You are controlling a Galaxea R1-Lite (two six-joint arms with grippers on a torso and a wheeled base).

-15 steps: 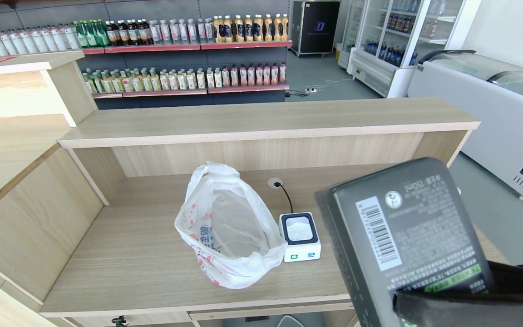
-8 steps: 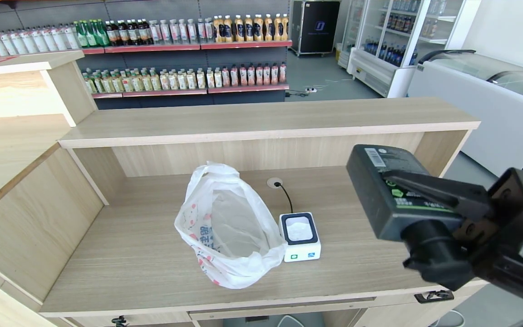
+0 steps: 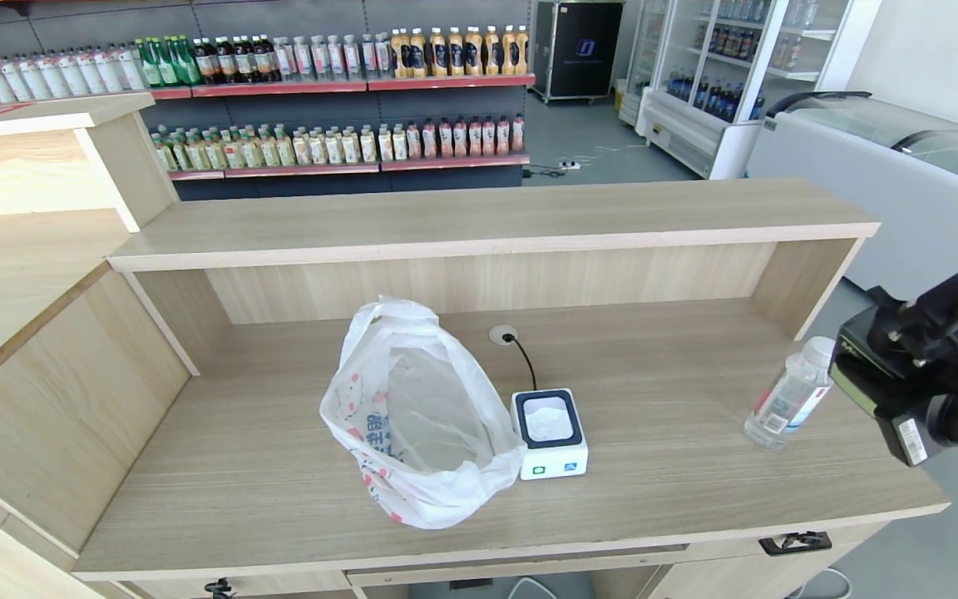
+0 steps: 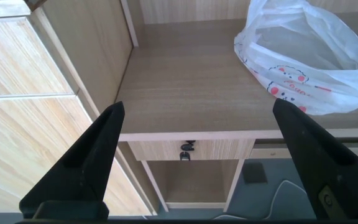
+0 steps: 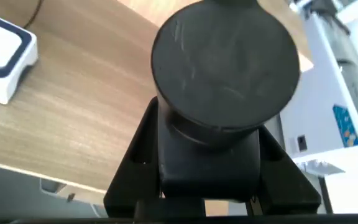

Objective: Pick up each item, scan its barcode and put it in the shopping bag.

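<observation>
Seemingly early: right gripper (image 5: 209, 174) is clamping a dark bottle (image 5: 225, 68), left gripper (image 4: 197, 106) is gaping, bag (image 3: 421, 416) is sitting empty, clear bottle (image 3: 787, 395) is waiting.

Left hand (image 4: 197, 104) spread, shopping bag (image 4: 303, 50) on counter (image 4: 166, 78)
</observation>
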